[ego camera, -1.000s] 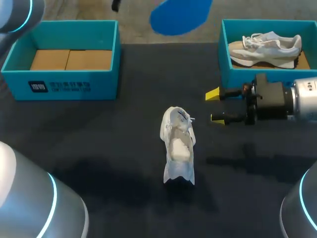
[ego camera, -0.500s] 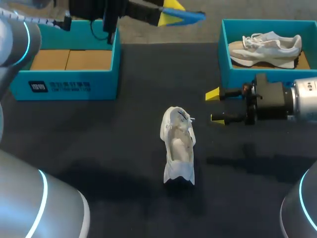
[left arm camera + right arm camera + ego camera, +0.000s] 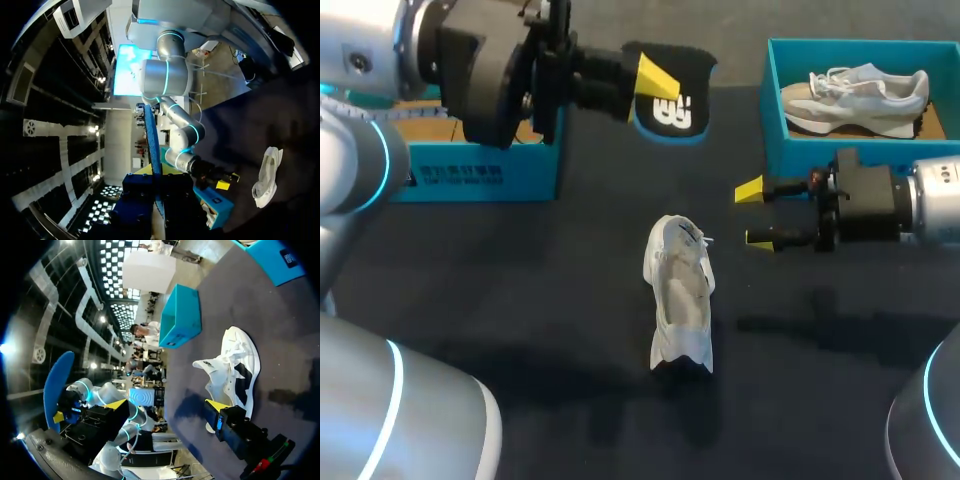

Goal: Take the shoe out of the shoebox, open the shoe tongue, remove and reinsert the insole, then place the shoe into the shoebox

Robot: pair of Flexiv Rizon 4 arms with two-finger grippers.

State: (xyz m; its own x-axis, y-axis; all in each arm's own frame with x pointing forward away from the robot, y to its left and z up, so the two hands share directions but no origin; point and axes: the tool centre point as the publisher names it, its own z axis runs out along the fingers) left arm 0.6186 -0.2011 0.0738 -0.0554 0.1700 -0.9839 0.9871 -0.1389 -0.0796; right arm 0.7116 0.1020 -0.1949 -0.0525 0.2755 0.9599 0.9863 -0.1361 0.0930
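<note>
Head view: the table (image 3: pixel 520 300) was lit evenly but dimly from overhead, and its dark cloth gave no glare. The white shoe (image 3: pixel 680 295) was the brightest object, its upper nearly washed out. A soft, wide shadow lay at 7 o'clock from the shoe. A second soft shadow lay on the cloth at 6 o'clock from the right gripper (image 3: pixel 754 214). The insole (image 3: pixel 672 100), clamped in the left gripper (image 3: pixel 653 85), showed a dark, shaded face there, yet was bright blue in the right wrist view. Cyan rings glowed on the left arm (image 3: pixel 360 60).
</note>
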